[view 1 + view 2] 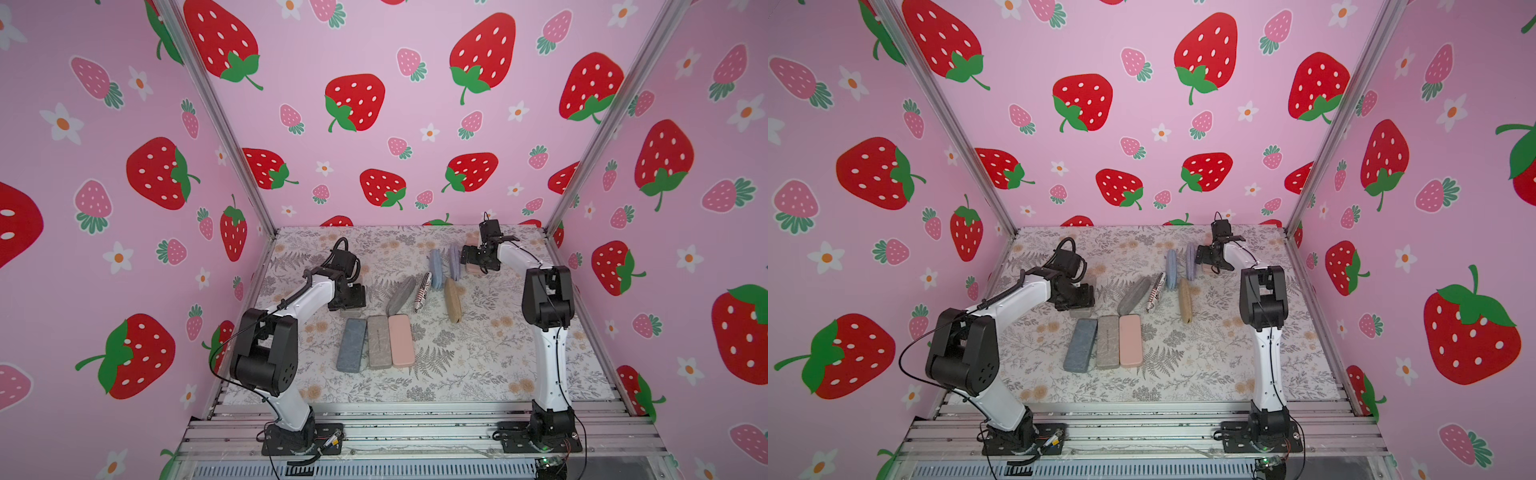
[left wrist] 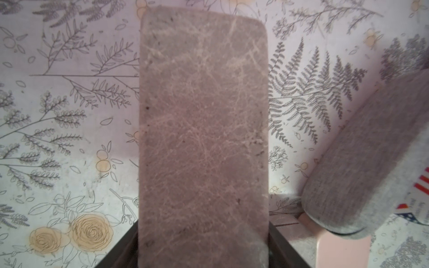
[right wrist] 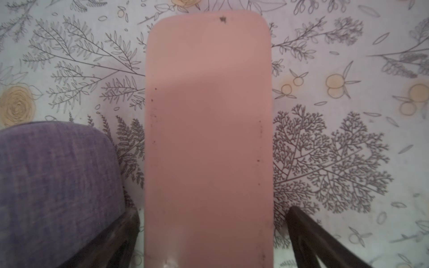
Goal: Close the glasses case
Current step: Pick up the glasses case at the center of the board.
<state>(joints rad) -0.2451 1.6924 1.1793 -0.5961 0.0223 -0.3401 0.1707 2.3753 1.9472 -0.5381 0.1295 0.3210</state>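
Where right hand (image 3: 213, 210) gapes, case (image 3: 209, 116) between — (untouched)

In my left wrist view the taupe case (image 2: 204, 139) is veined with pale crackle lines. In my right wrist view the salmon-pink case (image 3: 209, 139) is plain but for a few dark specks, and the purple case (image 3: 55, 190) beside it is a heathered weave. The tablecloth (image 1: 457, 365) is white with grey ferns and pale orange roses, setting off a speckled blue case (image 1: 351, 345), a mottled grey case (image 1: 379, 341) and a tan case (image 1: 453, 299), while the walls (image 1: 374, 50) are pink with red and pink strawberries, green leaves and white flowers.
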